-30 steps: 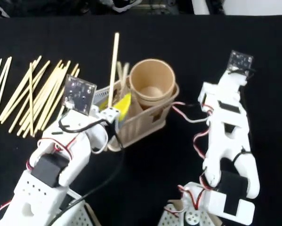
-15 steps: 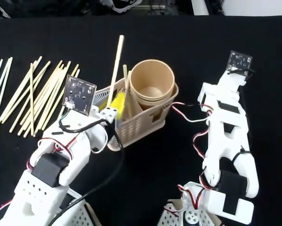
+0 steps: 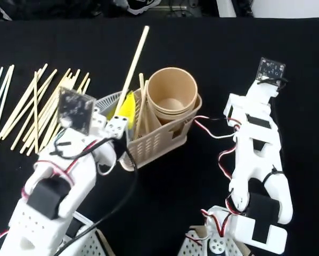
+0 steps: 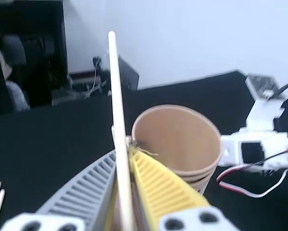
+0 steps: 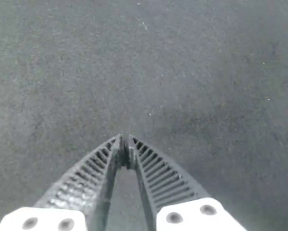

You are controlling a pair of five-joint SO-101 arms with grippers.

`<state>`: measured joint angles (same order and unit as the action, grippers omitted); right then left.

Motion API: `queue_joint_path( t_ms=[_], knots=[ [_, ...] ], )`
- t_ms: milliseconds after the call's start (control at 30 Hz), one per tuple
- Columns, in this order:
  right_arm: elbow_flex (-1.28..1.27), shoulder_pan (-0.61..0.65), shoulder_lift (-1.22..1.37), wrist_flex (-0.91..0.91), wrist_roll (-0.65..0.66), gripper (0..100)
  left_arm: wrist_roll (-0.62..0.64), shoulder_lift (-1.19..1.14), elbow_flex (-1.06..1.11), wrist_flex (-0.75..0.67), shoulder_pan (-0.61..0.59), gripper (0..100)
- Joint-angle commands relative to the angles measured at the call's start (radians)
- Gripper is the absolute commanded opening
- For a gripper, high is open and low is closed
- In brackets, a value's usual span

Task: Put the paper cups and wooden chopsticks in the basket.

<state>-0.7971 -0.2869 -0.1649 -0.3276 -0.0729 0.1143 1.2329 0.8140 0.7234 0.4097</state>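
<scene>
Loose chopsticks (image 3: 37,106) strew the black worktop (image 3: 228,53) beside the basket (image 3: 159,141), left jaws pinching one chopstick (image 3: 133,61), right jaws closed, empty.

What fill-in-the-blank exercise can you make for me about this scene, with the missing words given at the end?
1. The left tool is shut on one wooden ____.
2. The stacked paper cups stand inside the ____.
3. The right tool is ____ and holds nothing.
4. Many loose chopsticks lie on the table on the ____ arm's side.

Missing words: chopstick; basket; shut; left.
</scene>
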Motion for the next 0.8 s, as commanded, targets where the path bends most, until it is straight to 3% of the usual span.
queue_joint_path(
  t_ms=[0,167,300,533,633,767],
  knots=[
    [0.008,0.015,-0.002,0.021,0.008,1.5,0.0,0.109,-0.042,-0.017,-0.007,3],
    [0.008,0.015,-0.002,0.021,0.008,1.5,-0.037,0.35,0.007,-0.008,-0.044,3],
    [0.008,0.015,-0.002,0.021,0.008,1.5,-0.114,0.528,0.018,0.084,-0.119,3],
    [0.008,0.017,-0.002,0.021,0.008,1.5,-0.11,0.535,0.058,0.353,-0.476,3],
    [0.008,0.017,-0.002,0.021,0.008,1.5,-0.112,0.451,0.173,0.315,-0.573,3],
    [0.007,0.017,-0.002,0.021,0.008,1.5,-0.118,0.302,0.364,0.123,-0.602,3]
  ],
)
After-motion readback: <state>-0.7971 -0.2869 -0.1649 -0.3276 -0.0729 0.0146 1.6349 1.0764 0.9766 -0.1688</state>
